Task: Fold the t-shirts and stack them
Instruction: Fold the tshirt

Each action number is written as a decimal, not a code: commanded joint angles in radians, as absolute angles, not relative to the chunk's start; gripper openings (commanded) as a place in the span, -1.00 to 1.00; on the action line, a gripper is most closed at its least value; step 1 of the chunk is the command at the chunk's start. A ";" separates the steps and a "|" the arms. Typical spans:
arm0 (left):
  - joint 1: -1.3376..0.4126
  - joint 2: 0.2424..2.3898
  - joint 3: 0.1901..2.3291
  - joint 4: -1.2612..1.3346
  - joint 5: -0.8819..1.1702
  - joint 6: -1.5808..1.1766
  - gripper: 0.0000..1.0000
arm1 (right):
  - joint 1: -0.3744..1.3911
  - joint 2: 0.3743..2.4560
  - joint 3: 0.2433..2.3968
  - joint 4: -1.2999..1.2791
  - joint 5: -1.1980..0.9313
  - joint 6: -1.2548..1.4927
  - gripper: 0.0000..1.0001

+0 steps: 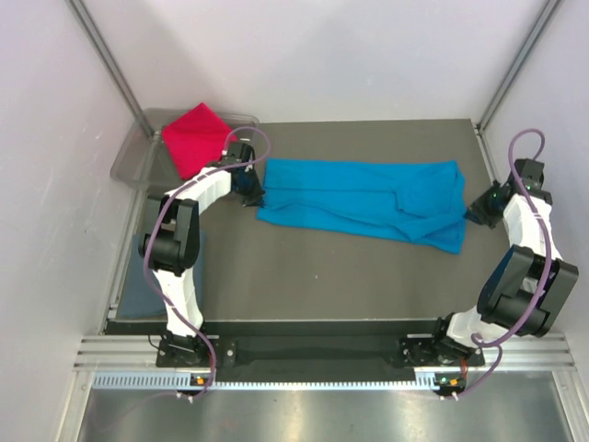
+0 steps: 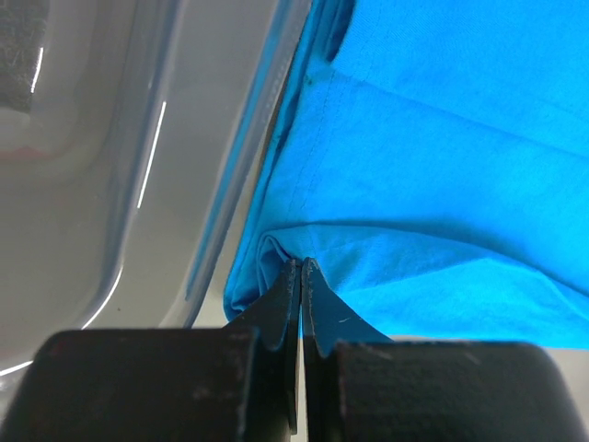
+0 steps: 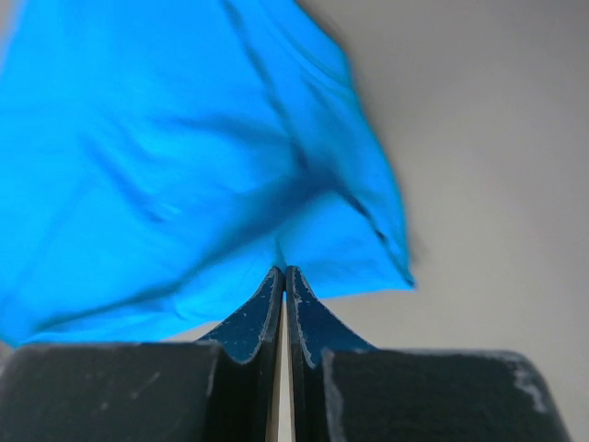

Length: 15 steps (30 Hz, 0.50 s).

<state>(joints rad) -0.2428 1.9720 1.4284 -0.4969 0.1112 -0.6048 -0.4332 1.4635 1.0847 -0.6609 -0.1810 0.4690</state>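
Note:
The turquoise-blue t-shirt (image 1: 363, 198) lies stretched in a long band across the middle of the table. My left gripper (image 1: 248, 187) is shut on its left end, where the cloth (image 2: 414, 166) bunches at the fingertips (image 2: 293, 276). At the right end my right gripper (image 1: 479, 210) is also shut on this shirt (image 3: 175, 157), pinching its edge. A crimson red t-shirt (image 1: 195, 136) lies folded in the clear tray at the back left. A slate grey-blue shirt (image 1: 138, 281) sits at the table's left edge, partly behind the left arm.
The clear grey plastic tray (image 1: 129, 157) stands at the back left corner, its wall (image 2: 120, 184) close beside my left gripper. White walls and metal posts enclose the table on three sides. The arm bases sit on a rail at the near edge.

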 commanded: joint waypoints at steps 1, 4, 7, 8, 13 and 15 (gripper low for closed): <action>-0.235 1.937 1.457 -0.486 0.084 -0.580 -1.00 | -0.400 1.463 1.222 -0.581 -0.213 0.515 -1.00; -0.235 1.953 1.485 -0.495 0.086 -0.583 -1.00 | -0.384 1.486 1.287 -0.589 -0.215 0.532 -1.00; -0.232 1.960 1.499 -0.495 0.083 -0.591 -1.00 | -0.380 1.506 1.319 -0.595 -0.219 0.537 -1.00; -0.230 1.960 1.502 -0.492 0.078 -0.597 -1.00 | -0.379 1.509 1.325 -0.595 -0.222 0.537 -1.00; -0.218 1.951 1.511 -0.473 0.063 -0.615 -1.00 | -0.368 1.546 1.336 -0.558 -0.248 0.541 -1.00; -0.213 1.954 1.517 -0.468 0.060 -0.623 -1.00 | -0.362 1.565 1.347 -0.557 -0.252 0.543 -1.00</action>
